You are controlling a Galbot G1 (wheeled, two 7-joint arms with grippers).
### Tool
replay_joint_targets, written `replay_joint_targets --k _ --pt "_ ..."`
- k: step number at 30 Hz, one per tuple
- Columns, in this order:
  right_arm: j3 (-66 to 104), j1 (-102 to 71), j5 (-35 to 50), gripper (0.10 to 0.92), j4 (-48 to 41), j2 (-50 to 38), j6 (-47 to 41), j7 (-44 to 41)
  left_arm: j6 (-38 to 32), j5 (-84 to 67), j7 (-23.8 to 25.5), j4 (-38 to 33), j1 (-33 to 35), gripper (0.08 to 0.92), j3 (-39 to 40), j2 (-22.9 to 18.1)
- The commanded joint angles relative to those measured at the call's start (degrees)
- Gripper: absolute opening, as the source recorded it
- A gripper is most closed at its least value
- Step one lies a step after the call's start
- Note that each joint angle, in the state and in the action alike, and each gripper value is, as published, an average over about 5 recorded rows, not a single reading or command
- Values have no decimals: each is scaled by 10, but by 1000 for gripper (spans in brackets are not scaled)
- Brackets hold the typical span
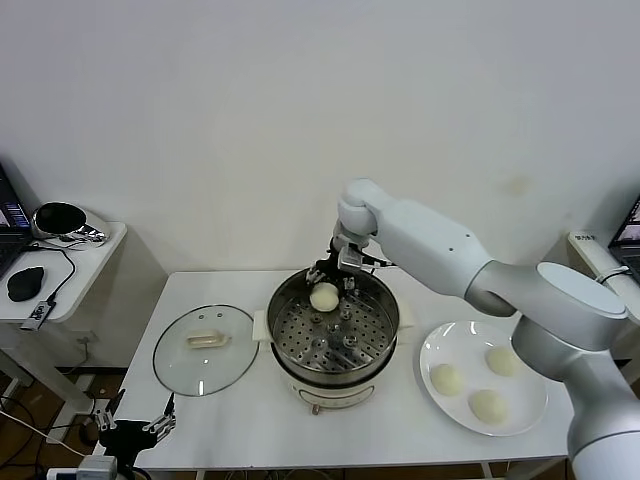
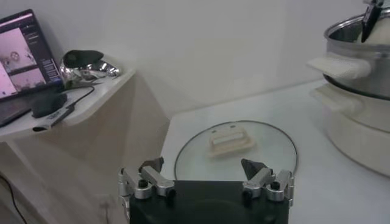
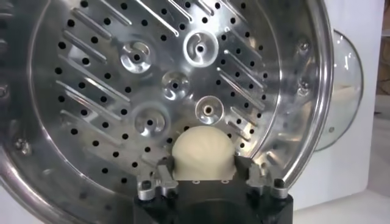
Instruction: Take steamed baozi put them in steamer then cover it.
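The right gripper [image 1: 333,275] is positioned over the far rim of the steamer [image 1: 375,345], reaching in from the right. Its fingers are closed around one steamed baozi [image 1: 324,296], which sits at the far side of the perforated tray [image 1: 340,345]. In the right wrist view the baozi [image 3: 202,154] fills the gap between the two fingers [image 3: 159,178], directly above the tray [image 3: 152,79]; whether it touches the tray cannot be determined.

Three further baozi [image 1: 487,405] lie on the white plate [image 1: 436,345], which stands on the table [image 1: 200,285] just right of the steamer.

The cover [image 1: 205,348] lies flat on the table, just left of the steamer, handle [image 1: 208,340] upward.

The left gripper [image 1: 135,427] is parked low at the near left corner of the table, clear of the work. The left wrist view shows its fingers [image 2: 150,167] spread wide apart with nothing between them, facing the cover [image 2: 235,149] and the steamer [image 2: 359,79] beyond.

A side table [image 1: 90,270] stands to the far left, carrying a mouse [image 1: 25,283].
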Motion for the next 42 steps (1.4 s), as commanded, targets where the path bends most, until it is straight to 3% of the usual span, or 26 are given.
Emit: replay_joint_targets --k 1,7,15,27,42 --pt "8 17 45 816 52 -24 -65 -59 0 0 0 0 0 823 0 0" --pt "18 61 134 823 126 -93 -189 -76 1 0 2 -4 0 823 0 1" --pt "-22 131 274 823 206 -255 -413 -71 5 -8 4 -1 -4 823 3 13" --pt "-26 95 274 823 339 -453 -718 -79 13 -22 9 2 -13 823 13 25" --pt "44 -79 178 823 369 -458 -754 -81 14 -20 8 9 -7 823 20 22"
